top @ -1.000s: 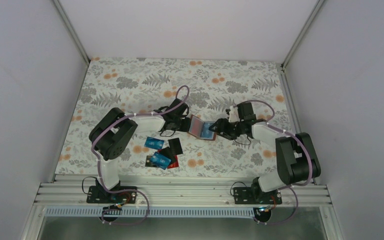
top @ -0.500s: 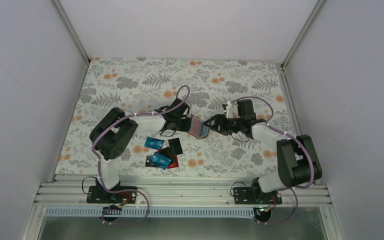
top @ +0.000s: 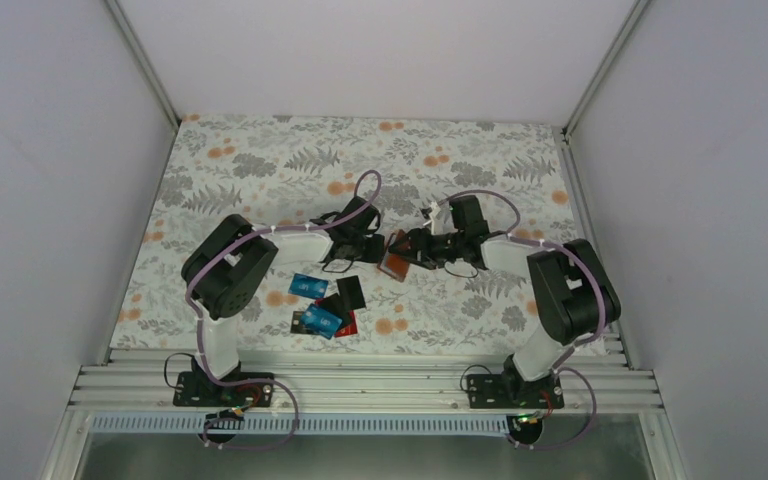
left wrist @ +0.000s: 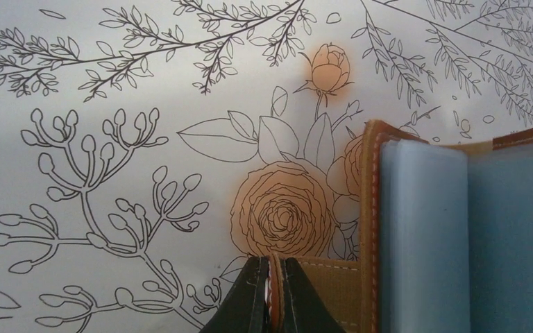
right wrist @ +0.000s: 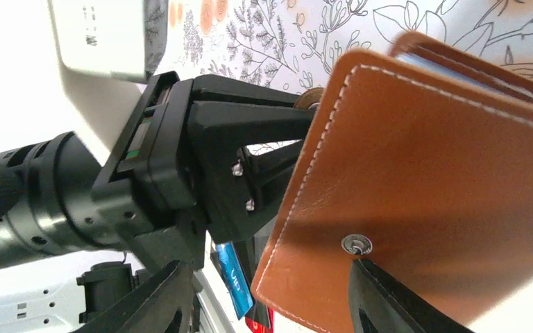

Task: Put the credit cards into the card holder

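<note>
**Setting.** Worktop covered in a floral print of grey ferns and orange blooms. It is enclosed by plain white walls, with aluminium rails along the near edge.

**Card holder**. Mid-worktop, between the two tools, partly folded. The brown outer cover faces the right arm and the sleeves face the left. The top view is too small to fix its long axis.

**Credit cards**. Loose cluster of blue, black and red, near the left arm and apart from the holder.

**Left tool**. Pinched tight on a thin stitched flap of the holder.

**Right tool**. Fingers spread wide, with the cover's lower corner in the gap. It does not grip yet.

**Left wrist view only.** Bluish-grey sleeves of the holder, its stitched edge upright, and the left tool clamped.

**Right wrist view only.** The cover with its snap stud, the right tool, and one blue card below.
</note>
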